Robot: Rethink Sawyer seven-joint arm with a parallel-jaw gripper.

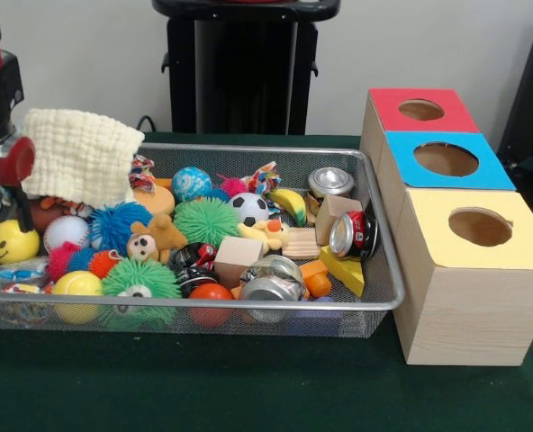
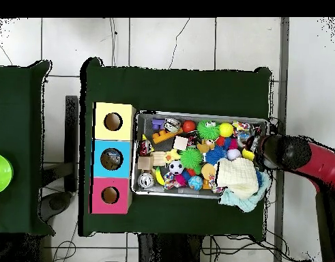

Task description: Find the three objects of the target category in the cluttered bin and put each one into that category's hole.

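Green cloth covers the table (image 1: pixel 248 396), with a pale wall behind and tiled floor around it in the overhead view. Seen from the front, the bin (image 1: pixel 388 301) fills the table's left and middle, its rim nearly touching the three boxes along the right edge. The blue-topped hole (image 1: pixel 446 159) sits in the middle box, between the red-topped one toward the far edge and the yellow-topped one toward the near edge.

The arm (image 2: pixel 299 153) reaches over the bin's end farthest from the boxes. Its gripper (image 1: pixel 5 162) is mostly hidden there, but the jaws stand wide open. A cream cloth (image 1: pixel 82 155) is draped just beside it.

No clear bottle shows plainly. Something clear with a blue patch (image 1: pixel 14 272) lies at that same end of the bin, but it is too small to identify.

The likely risk is a wrong pick: crushed cans (image 1: pixel 355 234), spiky balls (image 1: pixel 205 220) and toys crowd together, so the jaws could catch a neighbour or the cloth. Carrying anything across the whole bin could also end at the wrong hole.

No brand or writing can be read.
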